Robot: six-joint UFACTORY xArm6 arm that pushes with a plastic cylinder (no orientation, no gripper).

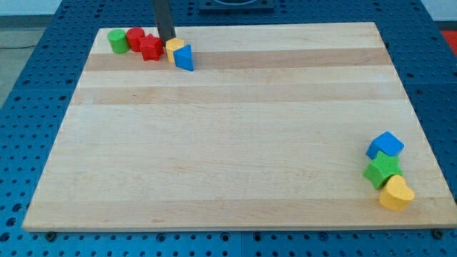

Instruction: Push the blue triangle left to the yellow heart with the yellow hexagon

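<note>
Camera view: nearest, at the right edge of the bench [228, 143], a yellow heart [395, 193], a green star [380, 170] and a blue cube [385, 145] are seen touching in a row. At the far left, a blue triangle [184, 57] is pressed against a yellow hexagon [173, 46], with a red block [151, 48], a red cylinder [135, 37] and a green cylinder [117, 41] further left. My tip [166, 38] is planted just behind the hexagon. No jaws are fitted, so no opening can be told.

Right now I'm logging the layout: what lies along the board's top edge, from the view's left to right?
Green cylinder block → round red block → angular red block → my tip → yellow hexagon block → blue triangle block.
</note>
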